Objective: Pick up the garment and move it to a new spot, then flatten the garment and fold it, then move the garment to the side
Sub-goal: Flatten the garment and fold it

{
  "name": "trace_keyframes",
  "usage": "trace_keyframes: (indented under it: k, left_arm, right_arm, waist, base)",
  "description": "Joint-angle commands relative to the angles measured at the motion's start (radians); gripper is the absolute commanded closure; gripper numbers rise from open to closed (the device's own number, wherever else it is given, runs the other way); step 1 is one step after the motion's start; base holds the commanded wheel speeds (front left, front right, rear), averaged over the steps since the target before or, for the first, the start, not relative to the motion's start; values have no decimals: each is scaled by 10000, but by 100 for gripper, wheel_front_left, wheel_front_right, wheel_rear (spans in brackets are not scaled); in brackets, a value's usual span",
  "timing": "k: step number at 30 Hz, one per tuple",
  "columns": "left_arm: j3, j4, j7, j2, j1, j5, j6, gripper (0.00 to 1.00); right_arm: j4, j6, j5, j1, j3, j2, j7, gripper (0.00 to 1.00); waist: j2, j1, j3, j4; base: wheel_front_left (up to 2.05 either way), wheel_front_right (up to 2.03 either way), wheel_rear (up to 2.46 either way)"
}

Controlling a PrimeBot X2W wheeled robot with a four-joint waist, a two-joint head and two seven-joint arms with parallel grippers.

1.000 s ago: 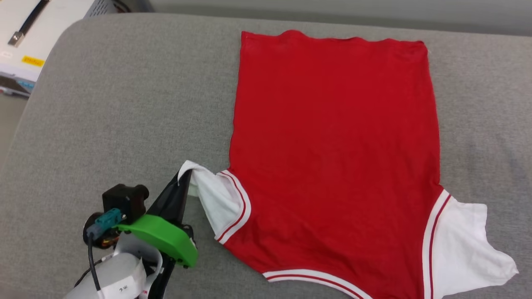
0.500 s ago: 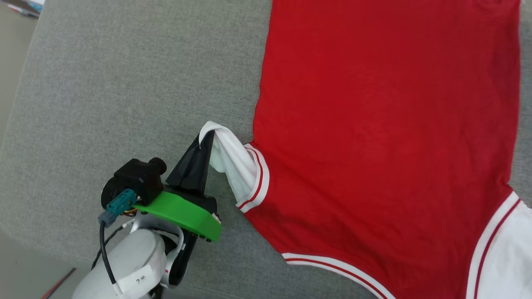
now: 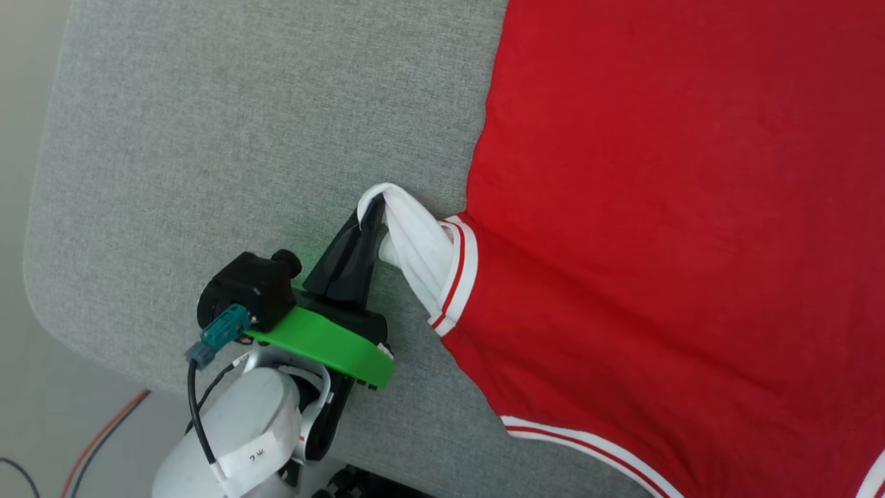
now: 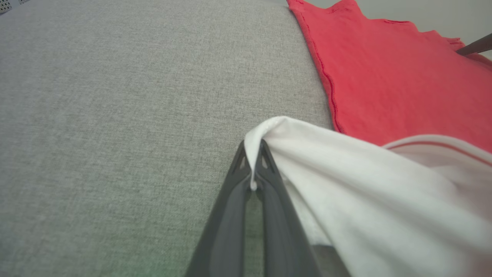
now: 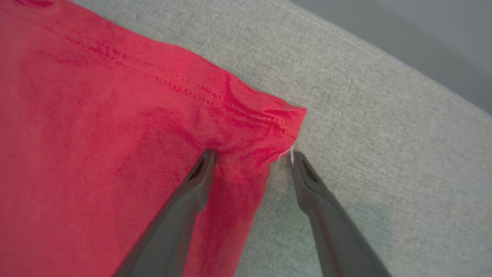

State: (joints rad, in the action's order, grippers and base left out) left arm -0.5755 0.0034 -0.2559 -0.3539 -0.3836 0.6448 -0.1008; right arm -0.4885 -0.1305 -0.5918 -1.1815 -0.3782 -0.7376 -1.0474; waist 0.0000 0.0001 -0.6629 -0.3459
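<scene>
1. The garment [image 3: 657, 207] lies spread flat on the grey pad [image 3: 207, 138].
2. My left claw [image 3: 371, 207] pinches its white sleeve [image 3: 418, 242], lifted off the pad.
3. My right claw [image 5: 251, 157] is spread wide over a red corner lying on the pad.
4. I think folding is just starting. Moving it aside comes later.

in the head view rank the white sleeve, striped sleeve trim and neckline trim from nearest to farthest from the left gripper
From the left gripper:
1. white sleeve: pinched between its fingers, draping off to the right of the tips.
2. striped sleeve trim: further right, where the sleeve meets the red body.
3. neckline trim: farthest, toward the lower right of the view.
</scene>
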Motion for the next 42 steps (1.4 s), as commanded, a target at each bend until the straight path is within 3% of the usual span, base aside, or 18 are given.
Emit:
trace_keyframes:
  k: [1, 2, 3, 4, 17, 18, 25, 30, 34, 42]
  left_arm:
    - [90, 72, -58, 99, -153, -167, 78, 100]
    - [124, 106, -58, 133, -146, -206, 115, 100]
    - [169, 136, -58, 177, -140, -252, 171, 100]
    - [226, 163, -58, 220, -133, -294, 217, 100]
    - [824, 959, -59, 268, 538, -433, 436, 100]
    - [960, 1106, -59, 210, 887, -390, 384, 100]
    - [1127, 1253, -52, 43, 1633, -263, 191, 100]
    - [1201, 1215, 23, -199, 2083, -218, 23, 100]
    - [1216, 1147, 116, -329, 2327, -184, -87, 100]
    - [1259, 997, 225, -540, 2794, -102, -281, 100]
  right_arm:
    - [-280, -2, -129, 602, -188, 30, -151, 0]
    - [-318, -2, -176, 703, -233, -49, -209, 0]
    - [-319, -2, -234, 796, -279, -159, -245, 46]
    - [-270, -2, -297, 848, -306, -248, -205, 100]
    - [785, -2, -1278, 1141, -801, -606, 2603, 100]
    - [1298, -2, -1675, 1956, -1193, -1031, 3345, 100]
    - [2243, -2, -2332, 4242, -1216, -1951, 5026, 100]
    - [2694, -2, -2571, 6113, -281, -2085, 6171, 100]
    - [2955, -2, -2597, 8067, 835, -1838, 6790, 100]
    - [3895, -2, -2333, 12354, 3376, -242, 7009, 100]
  waist:
    - [0, -1, -127, -130]
    - [0, -1, -110, -118]
    - [0, -1, -88, -105]
    - [0, -1, -58, -86]
    - [0, -1, 1591, 627]
    - [0, -1, 2166, 907]
    - [0, -1, 3192, 1572]
    - [0, -1, 3711, 2014]
    - [0, -1, 4037, 2239]
    - [0, -1, 4532, 2540]
  base:
    - [0, 0, 0]
    - [0, 0, 0]
    - [0, 0, 0]
    - [0, 0, 0]
    - [0, 0, 0]
    - [0, 0, 0]
    - [0, 0, 0]
    - [0, 0, 0]
    - [0, 0, 0]
    - [0, 0, 0]
